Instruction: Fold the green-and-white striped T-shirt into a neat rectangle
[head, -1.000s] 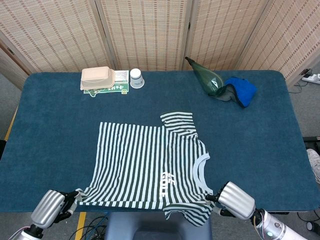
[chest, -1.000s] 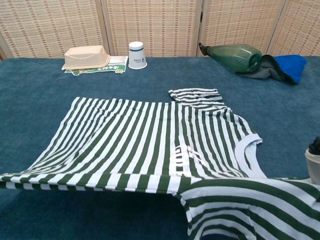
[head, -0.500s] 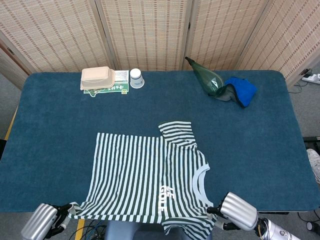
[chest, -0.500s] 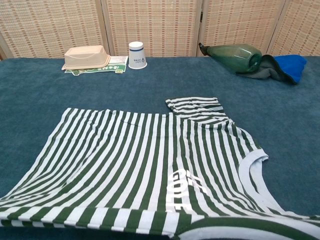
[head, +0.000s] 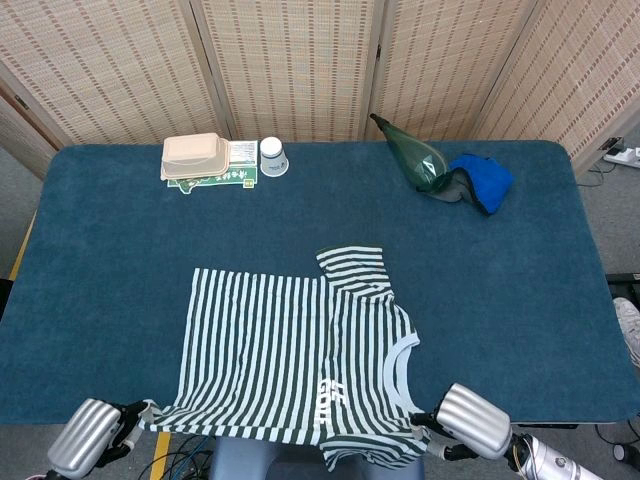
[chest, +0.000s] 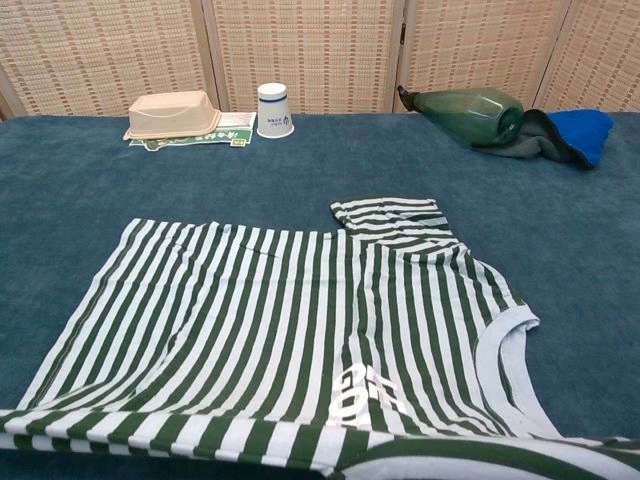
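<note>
Presently the T-shirt (head: 295, 350) lay spread flat on the table (head: 520, 300), its near long edge drawn over the table's front edge, the collar toward the right and one sleeve stretched out at the far side. The left hand (head: 88, 448) pinched the shirt's near left corner; the right hand (head: 470, 425) gripped the near right corner beside the collar. The fabric was judged light, soft and limp: it would sag and wrinkle wherever unsupported, so corners and hem edges were the proper holds, with both ends kept taut together.

Beyond the shirt, at the table's far edge, stood a paper cup (head: 272, 156) with a beige box (head: 196, 156) to its left resting on green packets (head: 215, 180). Farther right along that edge lay a green bottle (head: 415, 158) against a blue cloth (head: 482, 180).

The head view alone showed both hands and the overhang. The chest view showed neither hand, but revealed the white print (chest: 365, 390) and the slight lift of the near edge.
</note>
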